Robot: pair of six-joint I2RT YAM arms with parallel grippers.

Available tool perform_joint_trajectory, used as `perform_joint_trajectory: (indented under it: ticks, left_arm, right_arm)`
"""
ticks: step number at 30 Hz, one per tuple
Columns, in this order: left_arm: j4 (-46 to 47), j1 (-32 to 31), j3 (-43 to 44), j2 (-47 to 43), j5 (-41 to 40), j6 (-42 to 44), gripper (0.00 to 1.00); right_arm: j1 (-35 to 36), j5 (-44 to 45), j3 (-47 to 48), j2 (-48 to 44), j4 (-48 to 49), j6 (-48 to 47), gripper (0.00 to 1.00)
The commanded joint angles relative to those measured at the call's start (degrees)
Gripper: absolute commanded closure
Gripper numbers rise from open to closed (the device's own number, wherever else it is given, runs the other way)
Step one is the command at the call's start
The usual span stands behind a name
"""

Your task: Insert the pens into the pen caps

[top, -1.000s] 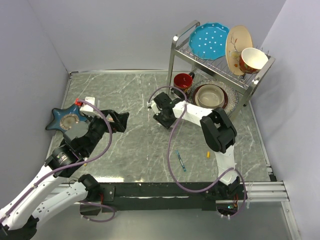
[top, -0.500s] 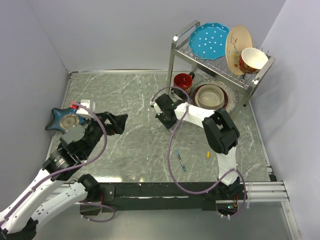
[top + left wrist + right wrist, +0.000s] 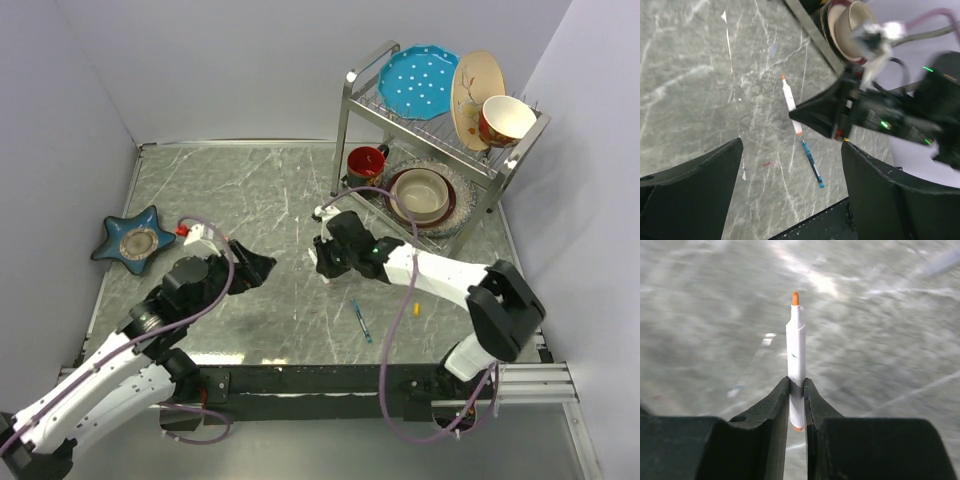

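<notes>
Currently R claw (image 3: 796, 383) pinches white pen (image 3: 796, 340) low, tip exposed, prob. for capping; L claw (image 3: 791, 145) open, empty.

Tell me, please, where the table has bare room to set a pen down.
Free: the far left, between the star dish and the red mug; the front, between the left arm and the teal pen. Crowded: under the dish rack, and mid-table where the left gripper and right gripper face each other.
</notes>
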Motion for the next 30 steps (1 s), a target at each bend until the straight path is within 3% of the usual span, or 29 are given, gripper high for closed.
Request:
perform_joint_trajectory:
  ticks: [1, 8, 14, 23, 30]
  left_arm:
    - [8.50, -0.12, 0.48, 6.05, 2.71, -3.09, 0.18]
    - [14.65, -0.12, 2.24, 16.17, 5.52, -3.44, 0.24]
    - [19.91, -0.12, 3.21, 20.84, 8.60, -2.30, 0.26]
    - [23.01, -0.21, 0.84, 19.35, 10.28, -2.39, 0.23]
    - [16.44, -0.12, 0.92, 15.31, 6.15, -2.56, 0.20]
  right_arm:
    - [3.29, -1.93, -2.87, -7.83, 8.47, 6.55, 0.99]
    - [7.16, -2.80, -4.98, -17.32, 10.23, 9.55, 0.99]
    - [9.45, -2.81, -4.46, -19.09, 9.18, 10.43, 0.99]
    - [10.16, -0.87, -3.84, -19.27, 8.74, 10.87, 1.00]
    - [10.16, 2.38, -3.84, -20.06, 8.91, 12.71, 1.00]
